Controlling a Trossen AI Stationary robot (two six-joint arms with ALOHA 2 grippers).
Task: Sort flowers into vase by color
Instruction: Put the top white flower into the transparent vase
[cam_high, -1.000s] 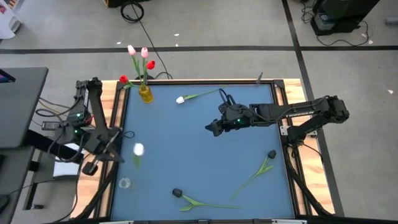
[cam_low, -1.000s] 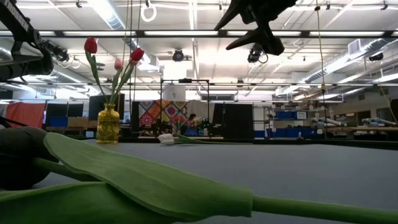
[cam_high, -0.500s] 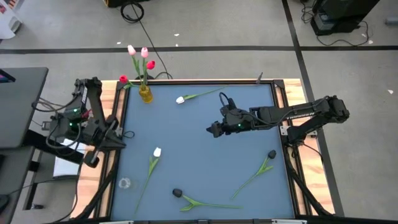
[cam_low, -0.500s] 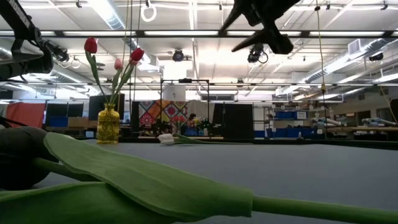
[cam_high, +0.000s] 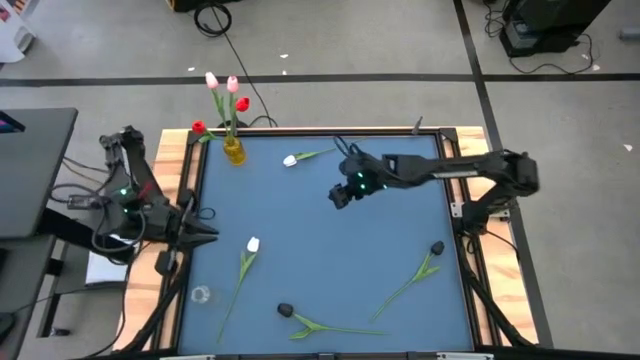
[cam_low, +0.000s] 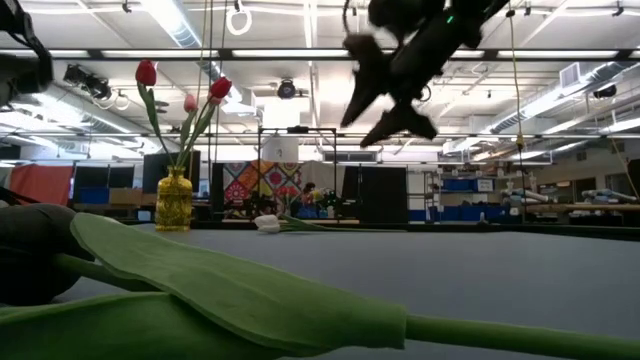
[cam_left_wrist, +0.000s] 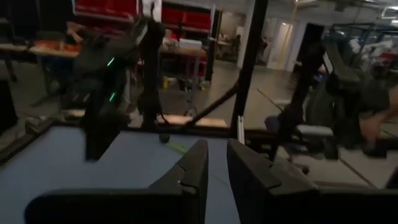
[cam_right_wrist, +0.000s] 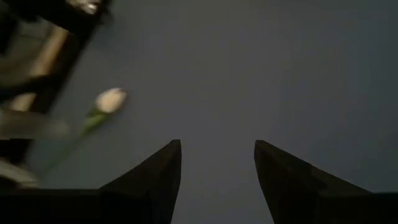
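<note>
Sorting looked partly done: red and pink tulips stood in the yellow glass vase (cam_high: 234, 151), while two white (cam_high: 252, 244) and two black-headed tulips (cam_high: 285, 311) lay on the blue table (cam_high: 320, 240). Right gripper (cam_high: 341, 199) hovered fingers apart, the nearer white bud ahead to the left. Left gripper (cam_high: 207, 224), fingers slightly apart and empty, sat beside the nearer white tulip.

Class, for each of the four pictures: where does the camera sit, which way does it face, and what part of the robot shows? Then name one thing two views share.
High view: overhead, straight down; both arms, left claw, right claw.
Low view: table height, level across; right claw overhead.
Left wrist view: faces across the table; own fingers.
Right wrist view: faces down at the table; own open fingers.
Shared: yellow vase in high and low views.
</note>
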